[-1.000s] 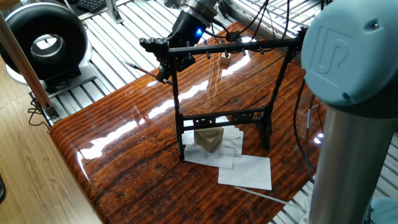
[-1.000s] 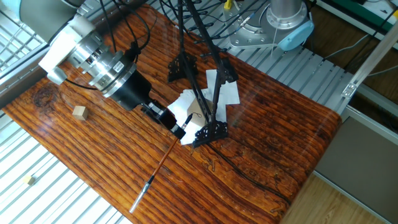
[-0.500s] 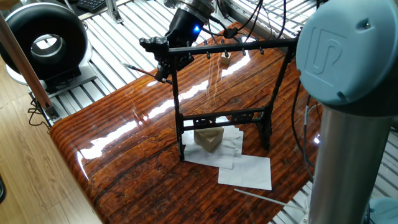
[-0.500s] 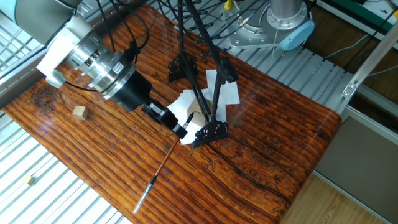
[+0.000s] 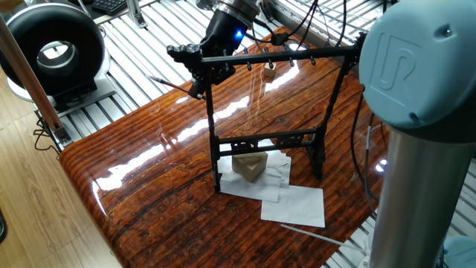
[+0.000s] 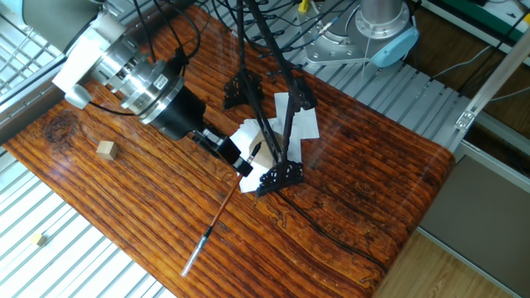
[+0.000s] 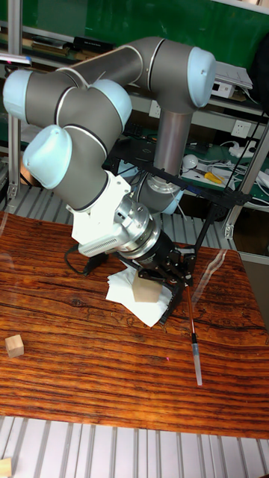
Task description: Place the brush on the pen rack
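The brush [image 6: 214, 225] is hanging slantwise from my end effector [image 6: 242, 168], which is pinching its upper end, tip well above the worktop [image 6: 124, 199]. I am holding it near the pen rack [image 5: 269, 112], beside one upright below the crossbar. Hooking it on a peg is what remains, I judge.

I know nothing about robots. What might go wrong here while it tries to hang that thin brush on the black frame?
1. The tool sits right against one end of the pen rack; a nudge could tip this slim frame.
2. The brush slants down from the tool, its far end well above the table, so it might snag or twist in the grip.
3. The pegs look tiny, so it might miss them.
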